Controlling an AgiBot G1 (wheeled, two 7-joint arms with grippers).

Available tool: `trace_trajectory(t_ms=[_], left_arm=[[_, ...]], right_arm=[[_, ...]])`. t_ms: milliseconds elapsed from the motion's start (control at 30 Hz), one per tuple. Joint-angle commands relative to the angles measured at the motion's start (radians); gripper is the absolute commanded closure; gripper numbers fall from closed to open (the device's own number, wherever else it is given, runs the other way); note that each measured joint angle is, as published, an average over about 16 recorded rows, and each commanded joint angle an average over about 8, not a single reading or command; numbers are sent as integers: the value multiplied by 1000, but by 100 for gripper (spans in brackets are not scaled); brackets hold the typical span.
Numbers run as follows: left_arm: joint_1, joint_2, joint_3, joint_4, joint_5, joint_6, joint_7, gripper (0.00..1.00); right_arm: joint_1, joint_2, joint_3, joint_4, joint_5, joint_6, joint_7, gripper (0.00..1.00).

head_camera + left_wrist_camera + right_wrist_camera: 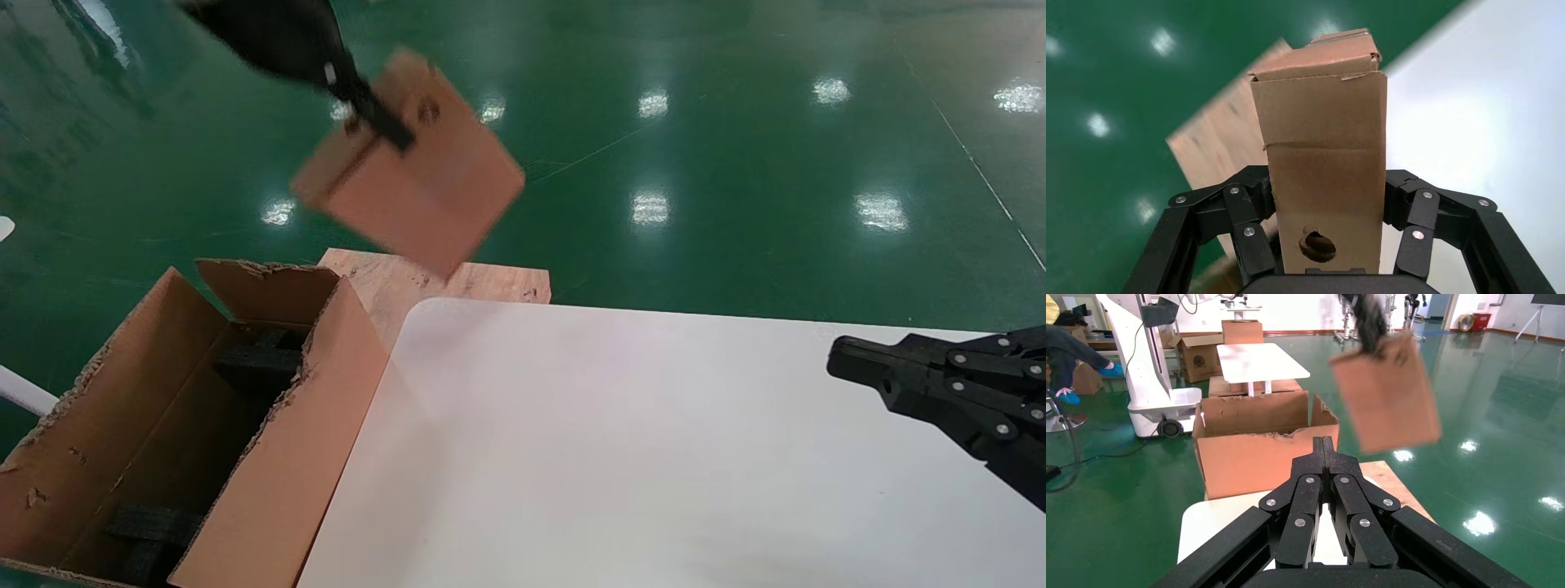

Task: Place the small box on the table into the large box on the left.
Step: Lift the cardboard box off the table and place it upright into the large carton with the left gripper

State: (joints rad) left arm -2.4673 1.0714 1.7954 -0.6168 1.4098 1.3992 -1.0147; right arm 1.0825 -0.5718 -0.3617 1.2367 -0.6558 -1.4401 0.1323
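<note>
The small box (421, 175), brown cardboard with a round punched hole, hangs tilted in the air above the far left corner of the white table (654, 457). My left gripper (380, 122) is shut on it; in the left wrist view the small box (1324, 159) stands between both fingers. The large box (196, 441), an open carton with ragged flaps and black foam inside, stands left of the table, below and left of the held box. My right gripper (838, 363) is parked shut over the table's right side. In the right wrist view the large box (1260, 447) and small box (1385, 398) lie ahead.
A bare plywood board (425, 286) lies behind the table's far left corner, next to the large box. Green glossy floor (735, 163) surrounds everything. Another robot base (1153, 373), a second white table (1257, 361) and more cartons stand far off in the right wrist view.
</note>
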Motion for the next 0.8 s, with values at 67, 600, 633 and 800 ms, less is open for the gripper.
trace_trajectory(t_ms=[67,600,633,800], left_arm=[[-57,17,-19,107,2,-8,59,100],[-100,7,75,437,159,24,181,100],[-88,8,83,451,168,33,178,100],[-15,11,109,498,196,108,175,100]], right_arm=[[0,0,0,0,0,0,0,100],[0,0,0,0,0,0,0,100],[0,0,0,0,0,0,0,100],[0,0,0,0,0,0,0,100]])
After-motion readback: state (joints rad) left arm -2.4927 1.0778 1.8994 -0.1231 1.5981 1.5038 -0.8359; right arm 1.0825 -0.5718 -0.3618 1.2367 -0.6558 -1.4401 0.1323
